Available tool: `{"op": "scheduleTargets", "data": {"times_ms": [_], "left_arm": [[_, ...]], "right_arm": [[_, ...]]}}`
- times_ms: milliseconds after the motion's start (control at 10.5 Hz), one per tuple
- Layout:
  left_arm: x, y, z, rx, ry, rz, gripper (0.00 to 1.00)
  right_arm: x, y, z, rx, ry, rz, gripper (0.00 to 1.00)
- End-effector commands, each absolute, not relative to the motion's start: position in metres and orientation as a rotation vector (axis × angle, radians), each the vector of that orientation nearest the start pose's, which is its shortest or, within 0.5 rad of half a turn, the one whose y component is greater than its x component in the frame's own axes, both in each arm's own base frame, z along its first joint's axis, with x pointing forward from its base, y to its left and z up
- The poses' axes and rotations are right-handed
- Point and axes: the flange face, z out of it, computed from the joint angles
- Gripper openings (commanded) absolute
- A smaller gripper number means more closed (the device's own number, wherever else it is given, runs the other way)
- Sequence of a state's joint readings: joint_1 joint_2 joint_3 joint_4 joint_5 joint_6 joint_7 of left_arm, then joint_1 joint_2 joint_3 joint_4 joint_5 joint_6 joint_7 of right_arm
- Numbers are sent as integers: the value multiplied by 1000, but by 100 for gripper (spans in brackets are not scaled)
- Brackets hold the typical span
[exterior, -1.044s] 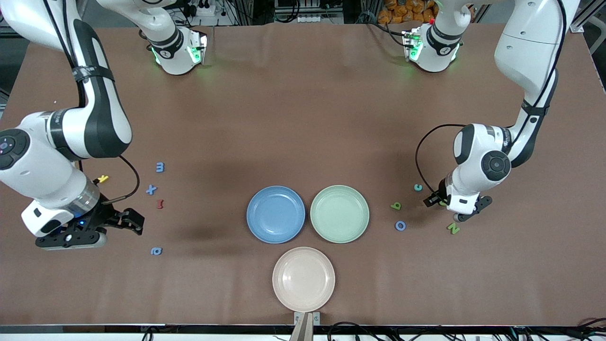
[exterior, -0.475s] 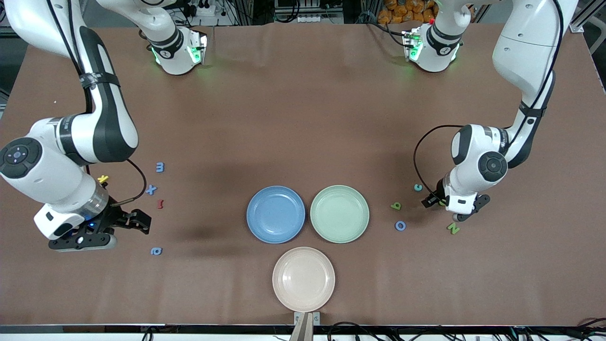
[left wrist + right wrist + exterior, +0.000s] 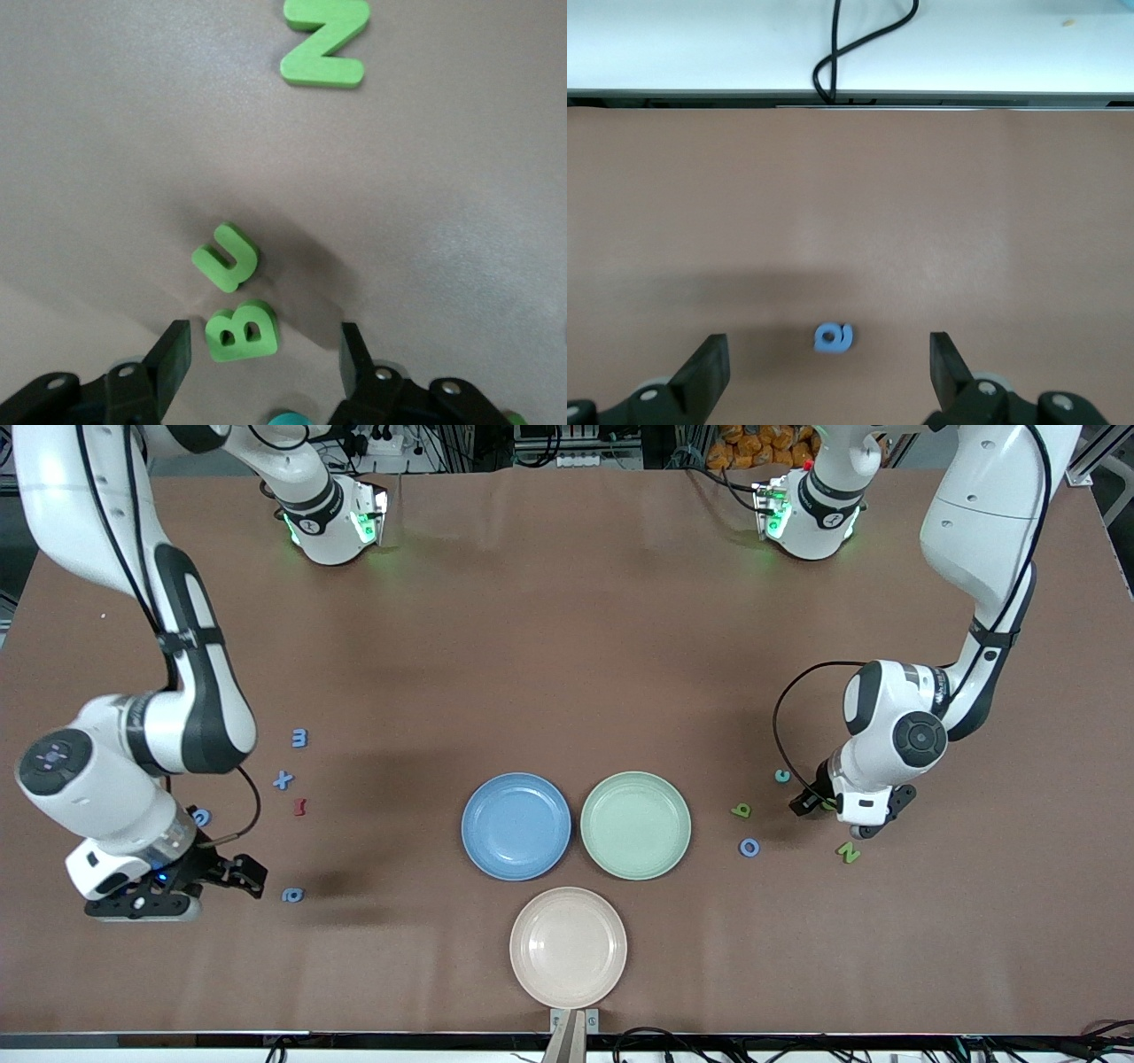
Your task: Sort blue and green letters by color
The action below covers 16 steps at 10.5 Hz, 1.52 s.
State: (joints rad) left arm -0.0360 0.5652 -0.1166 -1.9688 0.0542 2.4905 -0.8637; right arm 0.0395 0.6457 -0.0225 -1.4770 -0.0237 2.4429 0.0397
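Left arm's end of the counter:
- Left end effector low over the counter, spread, pinching nothing.
- Green B flat on the counter between the two fingers, closer to one of them, touching neither.
- Green U just beside the B, a little ahead of the fingertips.
- Green N further ahead of the same end effector, apart from the B and U.
- Green b, blue o and teal c beside the left end effector, between it and the plates.

Right arm's end of the counter:
- Right end effector well above the counter, spread wide, pinching nothing.
- Blue a just ahead of its fingertips, lined up with the gap between them, touched by neither finger.
- Another blue letter half hidden beside the right wrist; shape impossible to read.
- Blue x, blue m and dark red letter near the right end effector, all loose on the counter.

Mid-counter, well apart from both end effectors:
- Blue plate and green plate side by side, almost touching.
- Beige plate nearer to the front camera than those two.
- No letters on any plate.
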Motion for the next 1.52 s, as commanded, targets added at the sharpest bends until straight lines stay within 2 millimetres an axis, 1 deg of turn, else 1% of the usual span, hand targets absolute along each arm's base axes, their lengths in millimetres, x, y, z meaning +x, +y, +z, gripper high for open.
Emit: {"op": "scheduleTargets", "data": {"times_ms": [0, 95, 190, 285, 380, 475, 570, 664, 759, 854, 949, 1139, 1234, 1329, 1424], "left_arm": [[601, -91, 178, -2950, -1099, 65, 77], [599, -89, 176, -2945, -1101, 73, 77], [599, -89, 175, -2945, -1101, 75, 76], [599, -88, 175, -2944, -1103, 73, 74], [599, -88, 175, -2944, -1103, 73, 71], [598, -88, 175, -2943, -1103, 77, 67], [598, -89, 175, -2945, -1101, 75, 52], [598, -92, 174, -2947, -1092, 74, 36], [598, -94, 174, -2950, -1085, 74, 19], [598, -95, 175, -2953, -1066, 71, 4], [598, -98, 175, -2954, -1015, 54, 0], [603, -113, 187, -2977, -965, 17, 0], [607, -129, 202, -3000, -934, -24, 0], [608, -148, 211, -3022, -897, -51, 0], [612, -174, 223, -3052, -846, -91, 0]], "right_arm": [[747, -30, 312, -3211, -70, -402, 100], [744, -35, 307, -3233, -209, -277, 100], [746, -35, 297, -3237, -250, -219, 100], [745, -39, 289, -3236, -250, -173, 100], [747, -36, 283, -3227, -296, -162, 100], [752, -28, 268, -3219, -315, -151, 100], [758, -20, 254, -3181, -305, -150, 100], [766, -19, 248, -3151, -269, -172, 100], [774, -14, 244, -3147, -273, -195, 100], [779, -11, 236, -3142, -272, -210, 100], [781, -2, 226, -3138, -276, -208, 100], [781, 8, 214, -3136, -202, -215, 100], [781, 20, 205, -3134, -175, -225, 100], [781, 22, 197, -3135, -164, -223, 100], [779, 22, 191, -3137, -163, -211, 100]]}}
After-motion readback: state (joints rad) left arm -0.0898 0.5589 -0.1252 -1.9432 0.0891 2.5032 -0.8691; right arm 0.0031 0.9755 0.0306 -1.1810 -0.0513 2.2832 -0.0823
